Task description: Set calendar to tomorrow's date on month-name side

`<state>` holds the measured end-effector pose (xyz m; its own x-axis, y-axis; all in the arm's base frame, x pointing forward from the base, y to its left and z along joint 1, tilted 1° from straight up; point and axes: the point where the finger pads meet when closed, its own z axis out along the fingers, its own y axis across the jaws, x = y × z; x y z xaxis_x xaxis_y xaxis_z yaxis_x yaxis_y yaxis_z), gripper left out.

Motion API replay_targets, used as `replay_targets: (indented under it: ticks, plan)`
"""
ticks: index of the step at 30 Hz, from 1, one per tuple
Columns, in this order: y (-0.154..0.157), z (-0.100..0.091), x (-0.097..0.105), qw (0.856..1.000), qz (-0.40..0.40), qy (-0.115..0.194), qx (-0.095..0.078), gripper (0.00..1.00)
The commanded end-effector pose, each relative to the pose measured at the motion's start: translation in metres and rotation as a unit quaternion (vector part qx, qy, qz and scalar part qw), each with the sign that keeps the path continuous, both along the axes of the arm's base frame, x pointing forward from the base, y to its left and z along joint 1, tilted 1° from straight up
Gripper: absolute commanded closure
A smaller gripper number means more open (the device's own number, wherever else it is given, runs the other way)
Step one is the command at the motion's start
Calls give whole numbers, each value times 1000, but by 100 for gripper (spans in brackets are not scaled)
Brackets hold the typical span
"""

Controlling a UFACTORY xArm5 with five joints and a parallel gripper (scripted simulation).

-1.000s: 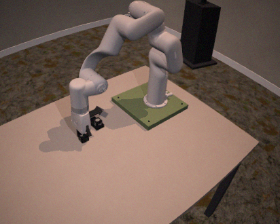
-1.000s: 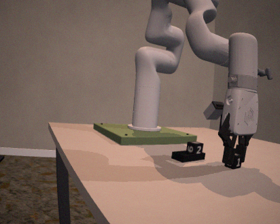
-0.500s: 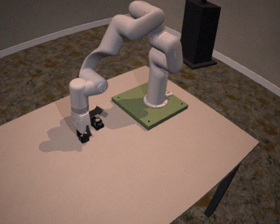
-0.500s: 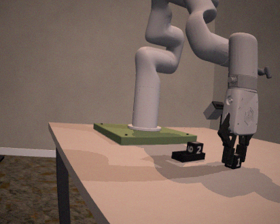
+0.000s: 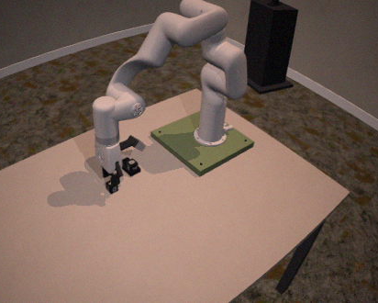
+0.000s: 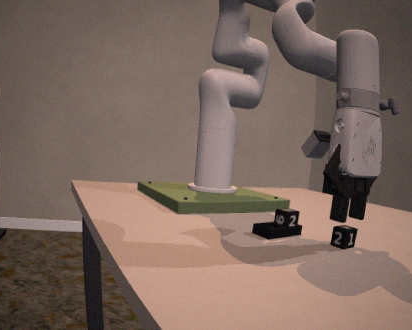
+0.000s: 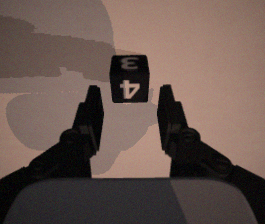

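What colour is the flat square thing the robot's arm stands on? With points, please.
Green [image 5: 171,149] [image 6: 158,192], best seen from the top view.

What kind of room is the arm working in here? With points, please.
Probably a plain indoor room, perhaps a lab or office: bare walls with a pale baseboard [image 5: 38,64] [image 6: 41,224], a mottled, carpet-like floor [image 5: 38,98] [image 6: 41,280], and a table [image 5: 171,230] [image 6: 186,295] carrying the arm on a green base plate [image 5: 175,142] [image 6: 161,192].
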<state>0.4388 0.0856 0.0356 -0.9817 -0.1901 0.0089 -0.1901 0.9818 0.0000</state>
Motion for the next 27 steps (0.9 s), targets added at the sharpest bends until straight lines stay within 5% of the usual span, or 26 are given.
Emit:
replay_targets:
  ticks: [1, 15, 16, 27]
  plan:
    - [0, 30, 1, 1000, 0, -1, 0, 51]
    - [1, 58, 1, 1000, 0, -1, 0, 51]
    - [1, 58, 1, 1000, 0, -1, 0, 0]
    - [1, 58, 1, 1000, 0, -1, 0, 0]
